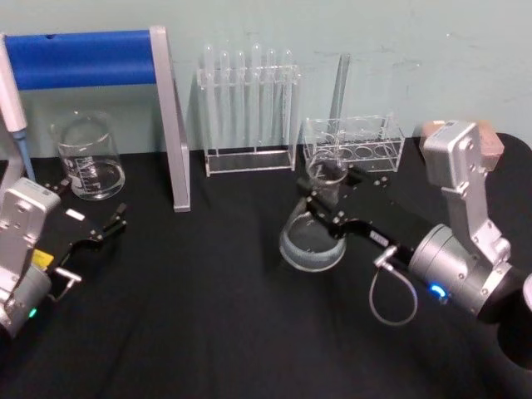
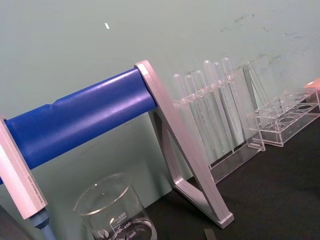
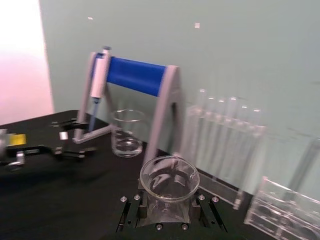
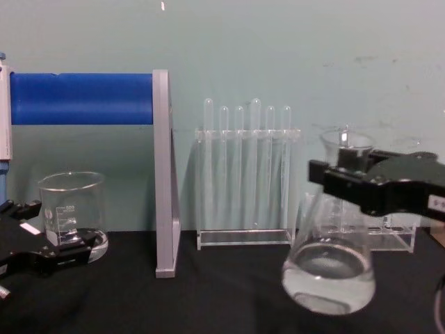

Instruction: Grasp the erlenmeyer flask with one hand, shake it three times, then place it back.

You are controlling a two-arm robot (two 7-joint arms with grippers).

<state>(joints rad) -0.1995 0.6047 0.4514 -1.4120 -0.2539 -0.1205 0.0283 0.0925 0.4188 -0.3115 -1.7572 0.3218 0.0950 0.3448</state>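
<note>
Just right of the filled test tube rack (image 4: 245,174), the right hand (image 4: 348,182) clamps the erlenmeyer flask (image 4: 328,271) by its neck, tilted above the worktop (image 1: 208,316). The grasp is done, shaking looks underway, and set-down is not yet done. The left hand (image 1: 91,212) rests open, far left of the rack.

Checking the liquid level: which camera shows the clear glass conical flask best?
The chest view: the clear glass conical flask shows side-on, tilted, liquid in its base, the right gripper shut on its neck. The head view sees the flask from above; the right wrist view looks into its rim.
</note>
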